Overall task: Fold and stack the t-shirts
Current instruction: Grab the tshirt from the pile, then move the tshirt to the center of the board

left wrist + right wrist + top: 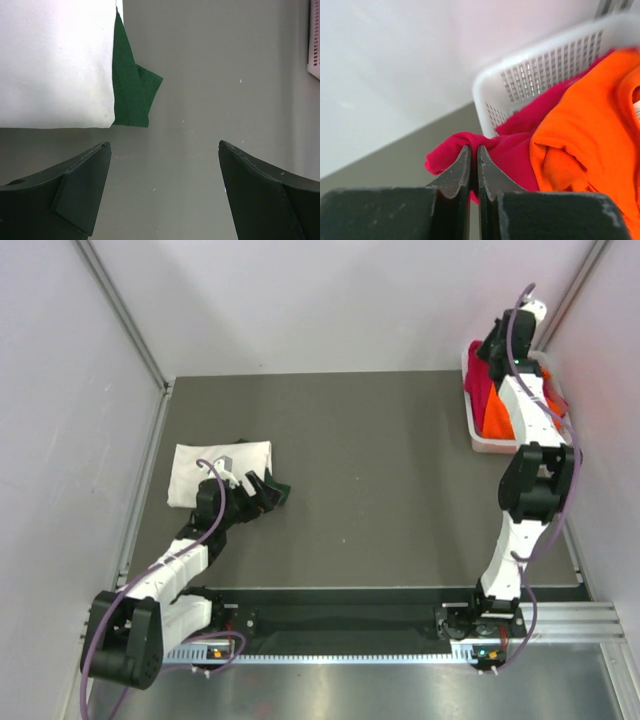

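A folded cream-white t-shirt (218, 472) lies at the left of the table on a folded dark green one (282, 492); both show in the left wrist view, white (55, 60) over green (131, 90). My left gripper (262, 488) is open and empty just right of the stack, over bare table (165, 145). My right gripper (492, 348) is shut on a fold of the crimson-red t-shirt (520, 145), pulled over the rim of the basket. An orange t-shirt (590, 130) lies beside it in the basket (500, 412).
The white plastic lattice basket (540, 70) stands at the far right against the wall. White walls with metal rails enclose the dark grey table (380, 470) on three sides.
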Tool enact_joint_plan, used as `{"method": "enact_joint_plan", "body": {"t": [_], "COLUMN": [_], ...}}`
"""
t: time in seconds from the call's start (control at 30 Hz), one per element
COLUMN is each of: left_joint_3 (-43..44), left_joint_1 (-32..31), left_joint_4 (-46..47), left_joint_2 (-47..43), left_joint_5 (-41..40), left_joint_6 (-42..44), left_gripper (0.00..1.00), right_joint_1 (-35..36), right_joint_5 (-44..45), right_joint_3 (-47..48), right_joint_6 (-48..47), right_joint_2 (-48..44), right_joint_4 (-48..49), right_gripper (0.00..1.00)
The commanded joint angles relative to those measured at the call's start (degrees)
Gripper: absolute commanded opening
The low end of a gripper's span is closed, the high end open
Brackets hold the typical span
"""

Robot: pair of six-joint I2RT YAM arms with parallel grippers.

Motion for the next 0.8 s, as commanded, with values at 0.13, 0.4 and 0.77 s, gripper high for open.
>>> {"method": "enact_joint_plan", "body": {"t": [0.13, 0.4, 0.77], "left_joint_3": [0.05, 0.32, 1.02], "left_joint_1": [-0.6, -1.04, -2.7], "left_joint_4": [3.06, 2.62, 2.53], "left_joint_2": [-0.78, -1.13, -0.87], "left_joint_5": [-0.21, -0.73, -0.82], "left_joint_6": [1.17, 1.96, 2.31], "left_gripper": [0.92, 0.92, 0.92], "right_joint_1": [1.0, 2.94, 15.85], "right_joint_5": [-8.96, -27.33, -29.99], "right_joint_3": [7.57, 0.74, -36.42], "right_joint_6": [2.3, 5.03, 0.63], "right_joint_2": [-13.43, -25.91, -52.18], "right_joint_4": [-0.09, 5.8, 7.81], "right_gripper": [0.0, 0.0, 0.0]}}
